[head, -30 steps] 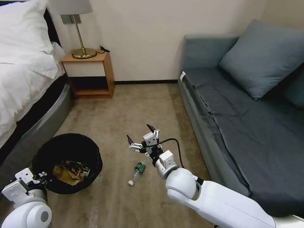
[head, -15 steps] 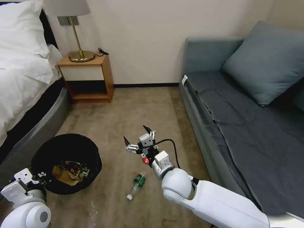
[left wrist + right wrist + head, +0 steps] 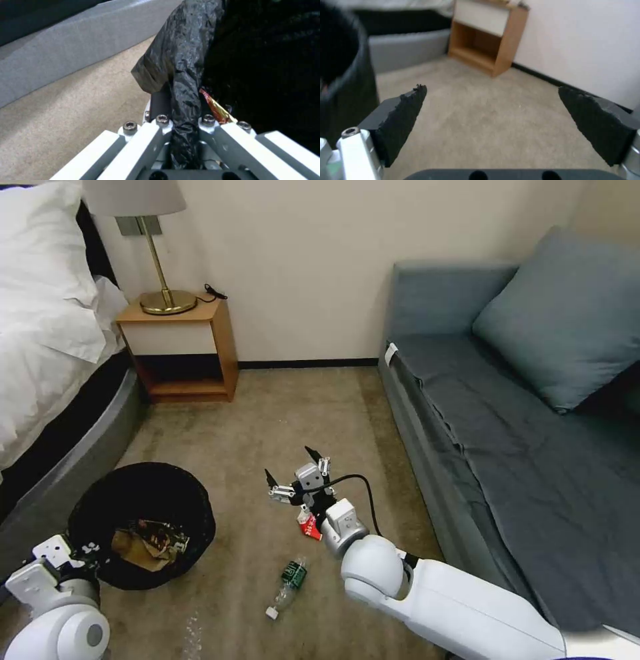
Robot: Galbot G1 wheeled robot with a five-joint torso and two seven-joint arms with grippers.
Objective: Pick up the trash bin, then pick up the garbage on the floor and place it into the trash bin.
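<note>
The trash bin (image 3: 137,475), black-lined, stands on the carpet at the lower left with a tan paper bag and a wrapper (image 3: 149,541) inside. My left gripper (image 3: 79,555) is shut on its near rim; in the left wrist view the left gripper (image 3: 180,111) pinches the black liner (image 3: 186,57). My right gripper (image 3: 290,465) hovers open and empty over the carpet at centre, its jaws wide apart in the right wrist view (image 3: 491,91). A red-and-white packet (image 3: 308,526) lies under the right wrist. A clear bottle with a green label (image 3: 288,579) lies nearer to me.
A bed (image 3: 47,353) runs along the left. A wooden nightstand (image 3: 180,347) with a lamp (image 3: 157,253) stands against the far wall. A grey-blue sofa (image 3: 507,433) fills the right side. Open carpet (image 3: 267,420) lies between them.
The whole head view has shifted, so the camera moved. The red-and-white packet has come into sight beneath the right wrist. The open right gripper now stands farther beyond the bottle.
</note>
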